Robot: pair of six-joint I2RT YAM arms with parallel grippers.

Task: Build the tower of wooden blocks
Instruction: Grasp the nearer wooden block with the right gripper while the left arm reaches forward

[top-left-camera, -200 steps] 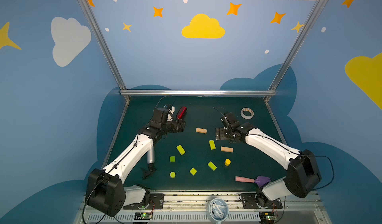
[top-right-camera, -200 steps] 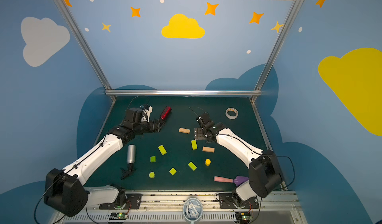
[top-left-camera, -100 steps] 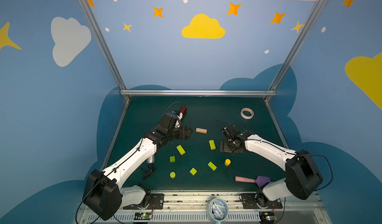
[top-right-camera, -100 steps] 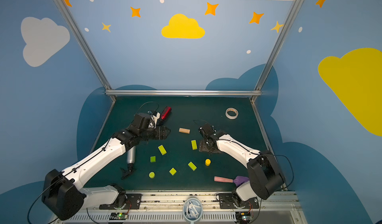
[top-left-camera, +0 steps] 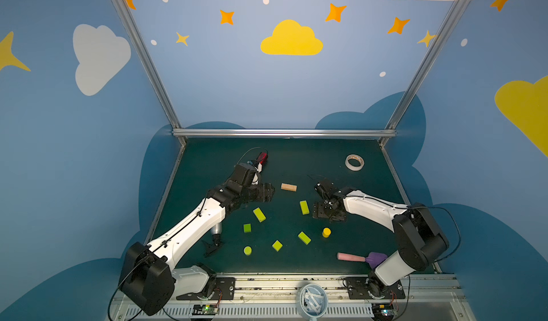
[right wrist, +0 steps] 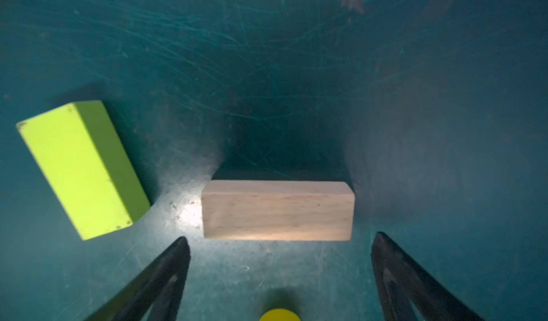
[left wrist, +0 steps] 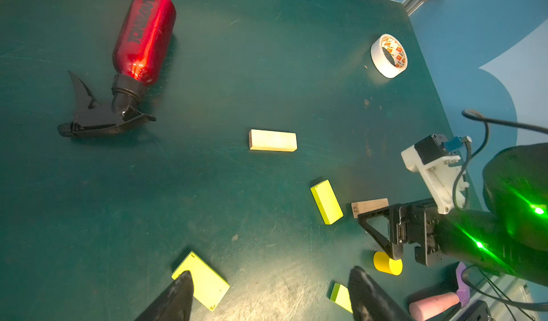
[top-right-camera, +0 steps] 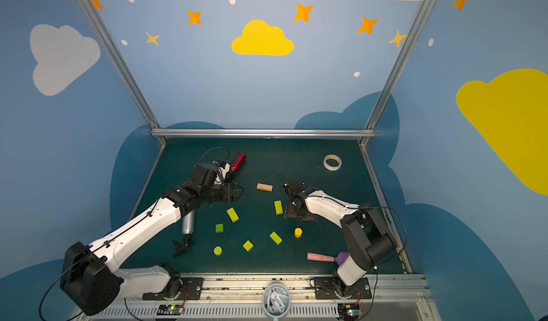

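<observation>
The wood blocks lie singly on the green mat, and no tower is in view. One tan bar (top-left-camera: 288, 187) lies mid-table, just right of my open left gripper (top-left-camera: 268, 192) (left wrist: 270, 272), which hovers empty. My right gripper (top-left-camera: 326, 212) (right wrist: 281, 245) is low and open, with the other tan bar (right wrist: 277, 212) just beyond its fingertips. In the top views the gripper hides that bar. A lime bar (top-left-camera: 304, 207) lies to its left. Nearer lie two more lime bars (top-left-camera: 259, 214) (top-left-camera: 304, 238), two lime cubes (top-left-camera: 247, 228) (top-left-camera: 277, 245), a lime cylinder (top-left-camera: 247, 250) and a yellow cylinder (top-left-camera: 326, 232).
A red spray bottle (top-left-camera: 261, 157) lies behind the left wrist and a silver one (top-left-camera: 218, 230) under the left arm. A white tape roll (top-left-camera: 354, 162) sits at the back right. A pink-handled purple tool (top-left-camera: 355, 257) lies at the front right.
My left gripper has swung right, away from the red bottle and toward the tan bar. My right gripper has moved nearer and lower, covering the other tan bar in the top views.
</observation>
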